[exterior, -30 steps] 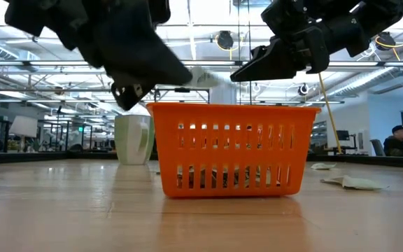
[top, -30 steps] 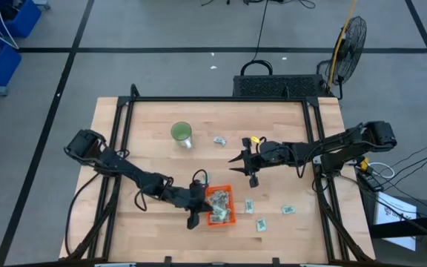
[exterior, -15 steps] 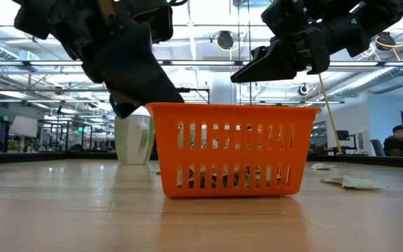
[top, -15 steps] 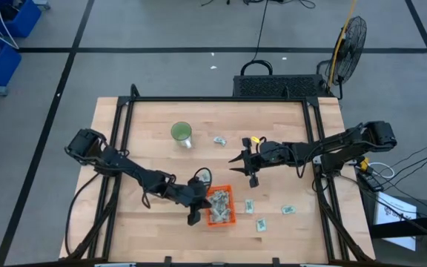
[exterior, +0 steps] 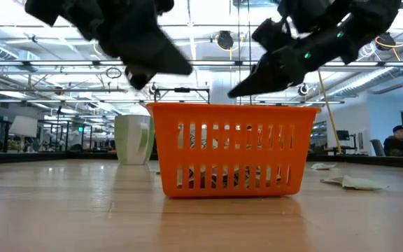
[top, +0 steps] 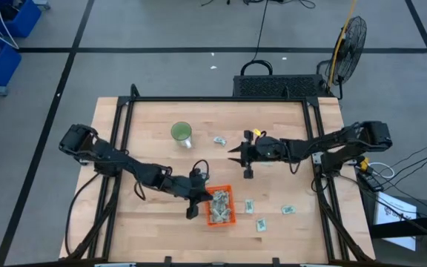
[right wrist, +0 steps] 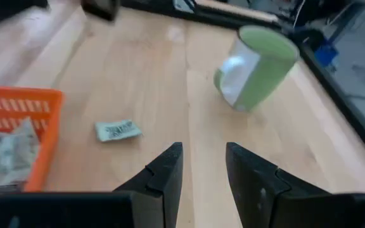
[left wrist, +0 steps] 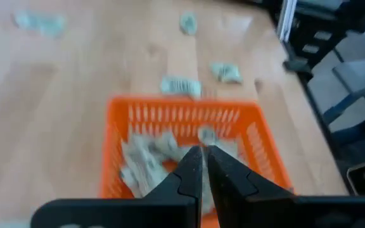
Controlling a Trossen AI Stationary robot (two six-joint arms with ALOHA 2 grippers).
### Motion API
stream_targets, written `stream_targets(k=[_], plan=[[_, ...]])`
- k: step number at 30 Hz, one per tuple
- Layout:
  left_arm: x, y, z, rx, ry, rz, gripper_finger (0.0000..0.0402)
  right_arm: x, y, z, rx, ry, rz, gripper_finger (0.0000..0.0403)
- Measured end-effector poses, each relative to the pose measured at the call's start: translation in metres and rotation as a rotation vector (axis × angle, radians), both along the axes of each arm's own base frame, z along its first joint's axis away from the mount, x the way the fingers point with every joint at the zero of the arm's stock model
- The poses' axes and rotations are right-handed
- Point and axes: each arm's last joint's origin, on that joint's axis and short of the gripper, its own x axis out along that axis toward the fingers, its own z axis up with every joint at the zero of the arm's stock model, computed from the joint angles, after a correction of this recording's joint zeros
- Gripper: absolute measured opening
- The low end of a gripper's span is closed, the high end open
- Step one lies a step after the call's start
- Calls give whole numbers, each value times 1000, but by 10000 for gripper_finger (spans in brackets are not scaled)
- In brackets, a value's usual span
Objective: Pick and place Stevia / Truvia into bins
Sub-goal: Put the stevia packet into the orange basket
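Observation:
The orange bin stands near the table's near edge with several pale green-white sachets lying in it. My left gripper is shut and hovers over the bin's left rim, holding nothing; the left wrist view shows its tips above the heap. More sachets lie flat on the wood: one beside the cup, one between the cup and the bin, three right of the bin. My right gripper is open in the air, right of the cup-side sachet.
A green cup stands upright left of the far sachet. Black frame rails run along the table's left, right and far sides. A sachet lies on the wood between the cup and the bin. In the low view a person sits in the room beyond.
My left gripper dipped toward the bin, then rose above its rim; the pale sachet that showed at its tips a second ago is gone from there. My right gripper has moved a little toward the far edge and left, toward the sachet beside the cup, tipping downward.

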Motion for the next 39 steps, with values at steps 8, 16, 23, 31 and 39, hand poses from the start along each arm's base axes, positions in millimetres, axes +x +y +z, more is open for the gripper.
stream_targets(k=[8, 16, 23, 31, 39], plan=[[-17, 20, 37, 130, -56, 3, 31, 20, -27, -44, 75, 47, -113, 114], [-26, 33, 45, 235, -24, 76, 31, 48, -47, -77, 21, 206, -269, 114], [-30, 36, 39, 241, 49, 79, 31, 61, -63, -73, -3, 236, -377, 114], [-32, 36, 37, 236, 80, 83, 31, 58, -75, -88, 85, 261, -447, 114], [-33, 36, 36, 193, 96, 115, 31, 64, -77, -107, 120, 233, -422, 114]])
